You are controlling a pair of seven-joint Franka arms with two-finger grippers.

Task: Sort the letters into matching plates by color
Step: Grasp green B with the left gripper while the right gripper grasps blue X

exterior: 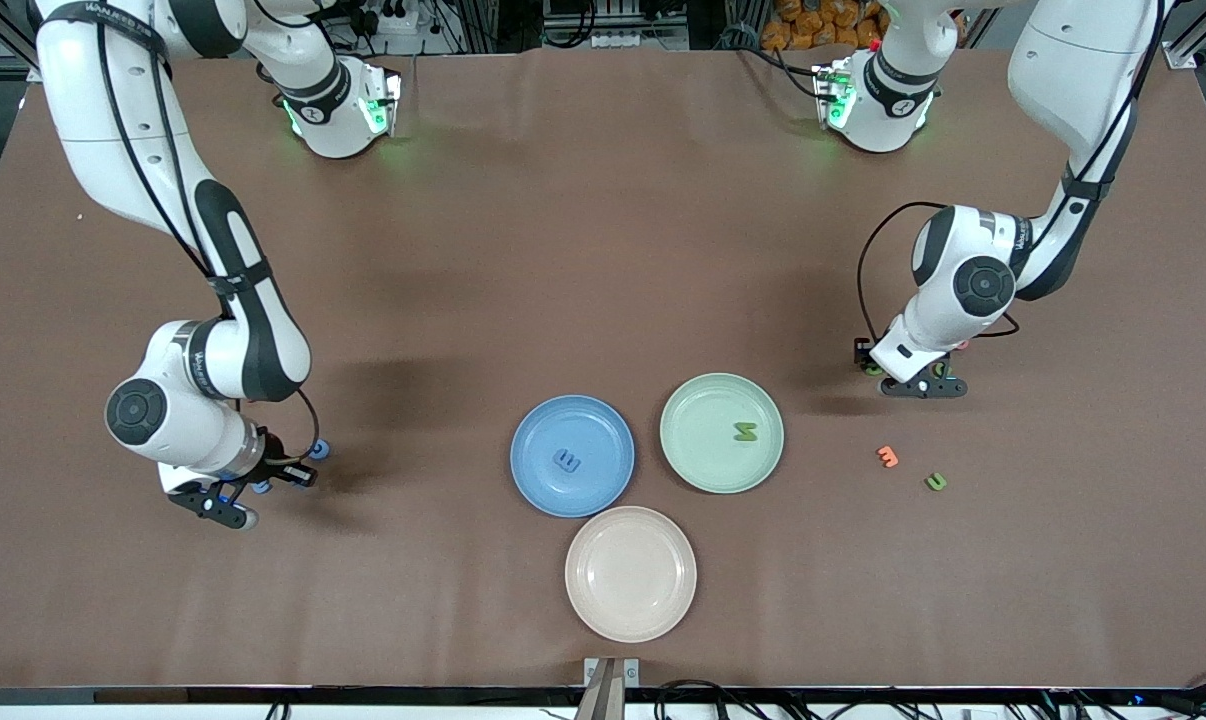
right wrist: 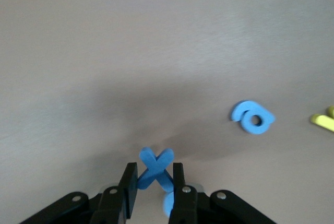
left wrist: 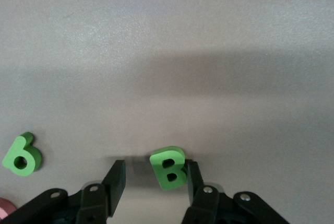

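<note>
My left gripper (left wrist: pixel 155 166) is open, low at the table toward the left arm's end (exterior: pixel 923 385). A green letter B (left wrist: pixel 168 167) stands between its fingers, touching one finger with a gap to the other. A green 6 (left wrist: pixel 22 154) lies beside it. My right gripper (right wrist: pixel 155 169) is shut on a blue X (right wrist: pixel 155 165), low toward the right arm's end (exterior: pixel 225 505). Another blue letter (right wrist: pixel 253 118) lies nearby. The blue plate (exterior: pixel 523 440) holds a blue letter (exterior: pixel 567 461). A green letter (exterior: pixel 744 431) lies in the mint green plate (exterior: pixel 683 420). One more green letter (exterior: pixel 935 482) lies on the table.
A cream plate (exterior: pixel 630 572) sits nearer the front camera than the two coloured plates. An orange letter (exterior: pixel 887 456) lies next to the loose green one. A yellow letter (right wrist: pixel 324 120) lies near the right gripper, and a pink piece (left wrist: pixel 5 205) lies by the left gripper.
</note>
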